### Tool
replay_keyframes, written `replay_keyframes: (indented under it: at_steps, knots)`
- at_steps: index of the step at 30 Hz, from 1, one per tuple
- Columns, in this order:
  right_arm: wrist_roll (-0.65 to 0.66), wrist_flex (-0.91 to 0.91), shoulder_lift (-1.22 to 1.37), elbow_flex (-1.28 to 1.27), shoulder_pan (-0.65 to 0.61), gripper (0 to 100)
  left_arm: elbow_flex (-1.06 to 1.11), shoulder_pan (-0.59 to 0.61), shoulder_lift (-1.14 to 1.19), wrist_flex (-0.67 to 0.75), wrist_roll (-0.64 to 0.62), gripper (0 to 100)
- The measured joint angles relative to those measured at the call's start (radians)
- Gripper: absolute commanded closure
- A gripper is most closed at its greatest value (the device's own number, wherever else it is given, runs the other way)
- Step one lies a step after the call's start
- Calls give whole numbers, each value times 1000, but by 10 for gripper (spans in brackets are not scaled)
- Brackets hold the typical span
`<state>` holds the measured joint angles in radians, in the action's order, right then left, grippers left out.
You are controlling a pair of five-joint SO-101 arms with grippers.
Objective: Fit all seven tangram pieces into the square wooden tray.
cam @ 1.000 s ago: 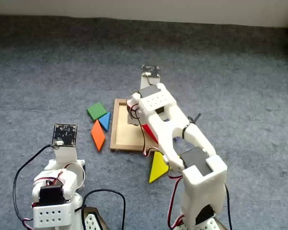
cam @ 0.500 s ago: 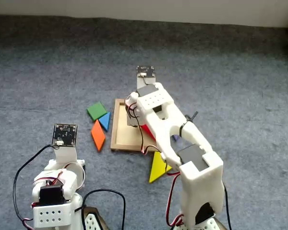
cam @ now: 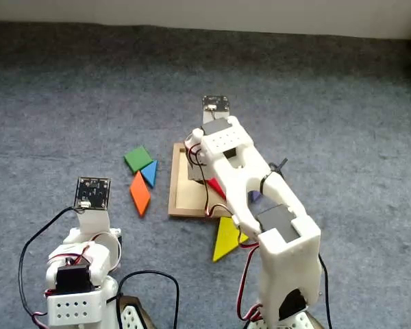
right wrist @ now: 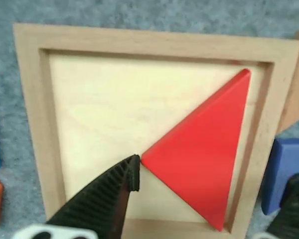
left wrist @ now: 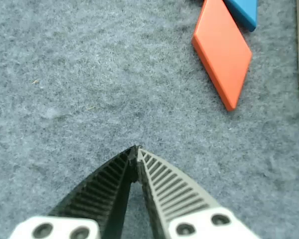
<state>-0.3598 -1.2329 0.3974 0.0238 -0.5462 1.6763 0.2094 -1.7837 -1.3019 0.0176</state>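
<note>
1. Tangram pieces lie on a grey carpet (cam: 68, 103). Nearest the arm bases is the yellow triangle (cam: 226, 238), just outside the near rim of the tray and beside the right arm (cam: 260, 199).
2. Left gripper (left wrist: 136, 152) hangs low over bare carpet, its jaws pressed together with nothing between them.
3. Beyond it lies the orange parallelogram (left wrist: 222, 57), left of the tray and apart from its rim.
4. Square wooden tray (right wrist: 154, 40) holds 1 piece, the red triangle (right wrist: 202, 159), lying flat with its long edge against 1 wall.
5. Right gripper (right wrist: 215, 178) hovers over the tray with its jaws wide apart, gripping nothing. 1 fingertip (right wrist: 132, 174) is at the red triangle's inner corner. The other is outside the rim, above a violet-blue piece (right wrist: 281, 169) on the carpet.
6. Farther left, the blue triangle (cam: 149, 172) meets the orange piece's far tip, and the green square (cam: 138, 158) sits just beyond it.
</note>
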Motion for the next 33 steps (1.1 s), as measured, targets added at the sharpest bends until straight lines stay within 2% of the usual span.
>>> replay_keyframes:
  at_steps: [8,13,28,33]
  knots:
    - [44,-101,-29,87,0,732,0,0,0,0,0,994]
    - [104,-89,-29,87,-2,734,0,0,0,0,0,994]
    - [118,-80,69,101,-8,734,0,0,0,0,0,994]
    - [120,-92,69,115,51,734,0,0,0,0,0,994]
